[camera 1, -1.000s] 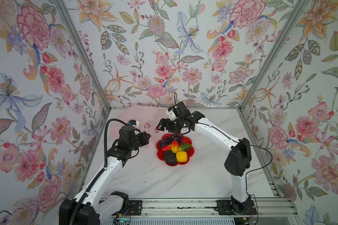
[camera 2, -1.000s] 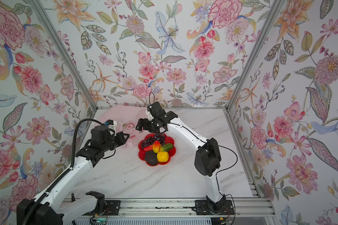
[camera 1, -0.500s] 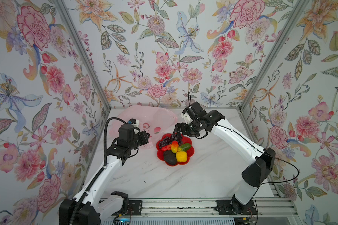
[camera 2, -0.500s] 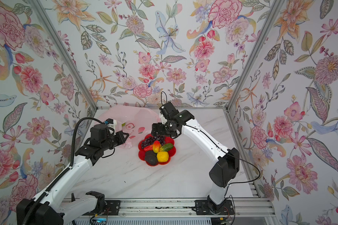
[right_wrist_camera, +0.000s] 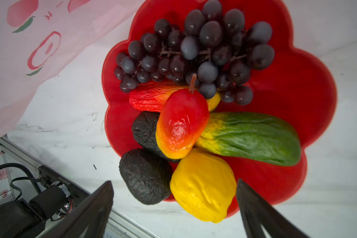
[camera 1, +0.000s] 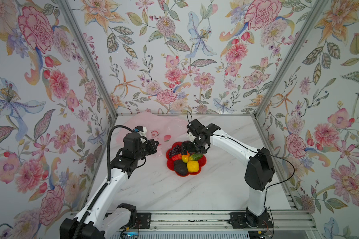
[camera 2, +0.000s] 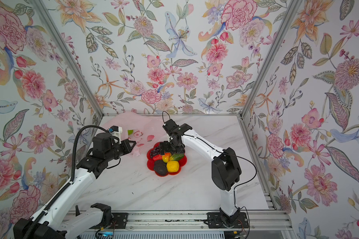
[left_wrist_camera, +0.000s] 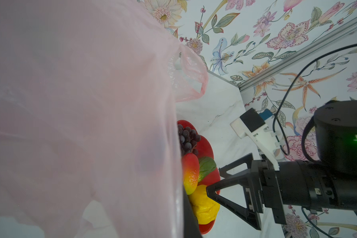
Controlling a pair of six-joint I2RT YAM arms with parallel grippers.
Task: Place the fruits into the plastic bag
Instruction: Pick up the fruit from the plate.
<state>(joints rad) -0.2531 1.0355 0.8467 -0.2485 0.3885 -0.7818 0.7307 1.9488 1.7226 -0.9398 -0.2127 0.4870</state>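
The fruits lie heaped on a red flower-shaped plate (right_wrist_camera: pixel 297 82): purple grapes (right_wrist_camera: pixel 194 51), a red-yellow mango (right_wrist_camera: pixel 181 121), a green-orange long piece (right_wrist_camera: pixel 251 138), a yellow lemon (right_wrist_camera: pixel 202 185) and two dark avocados (right_wrist_camera: pixel 145 175). My right gripper (right_wrist_camera: pixel 173 183) hangs open just above the lemon, over the plate (camera 1: pixel 203 161) in both top views. The pale pink plastic bag (camera 1: pixel 153 124) lies at the back left. My left gripper (camera 2: pixel 134 144) is shut on its near edge, and the bag (left_wrist_camera: pixel 80 103) drapes over most of the left wrist view. A green fruit (camera 2: pixel 130 131) shows through the bag.
Flowered walls with metal posts (camera 1: pixel 87 62) close in the marble table (camera 1: pixel 195 192) on three sides. A metal rail (camera 1: pixel 195 219) carrying both arm bases runs along the front edge. The bag's handle loop (left_wrist_camera: pixel 194 82) lies beyond the plate near the back wall.
My right arm has swung back from over the bag and come down over the plate, its gripper still open. My left arm has kept still, holding the bag.
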